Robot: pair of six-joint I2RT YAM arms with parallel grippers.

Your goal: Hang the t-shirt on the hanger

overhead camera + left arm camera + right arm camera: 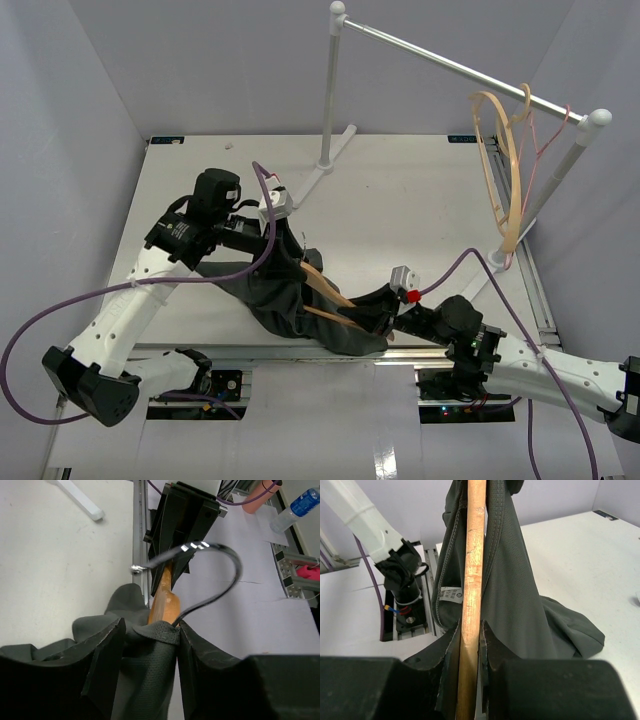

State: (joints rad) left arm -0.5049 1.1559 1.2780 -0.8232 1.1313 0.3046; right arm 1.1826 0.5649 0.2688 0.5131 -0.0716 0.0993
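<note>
Over on the left, the left gripper [151, 627] is right at the neck of the dark charcoal grey-green soft fabric t-shirt [275, 295]. Its two fingers [102, 667] sit either side of the bunched collar, and from the left wrist view the fabric fills the gap between them, so I'd call that a pinch on the collar. It's not a firm clamp though.

The thin metal hook [170, 555] of the light tan wooden triangular hanger [325, 288] pokes up out of that neck hole. So the hardest bit, getting the hanger inside the shirt with the hook through the collar, looks done to me.

In the middle of the white table [420, 200], shirt and hanger are one heap near the front edge. From above you can see bare wood sticking out of the fabric in two places, so the shirt isn't sitting over the hanger's arms properly. It's gathered up around the middle, with part of it pooled on the table.

Further right, the right gripper [469, 632] has its jaws closed tight on a wooden bar of the hanger. The shirt drapes down both sides of the bar, and the small white label [451, 594] shows just left of it.

What's left, as I'd guess it, is pulling each shoulder out over the hanger's ends and letting the body hang straight. The silver metal rail [450, 62] at the far right doesn't have this hanger on it, if that's even part of the job.
</note>
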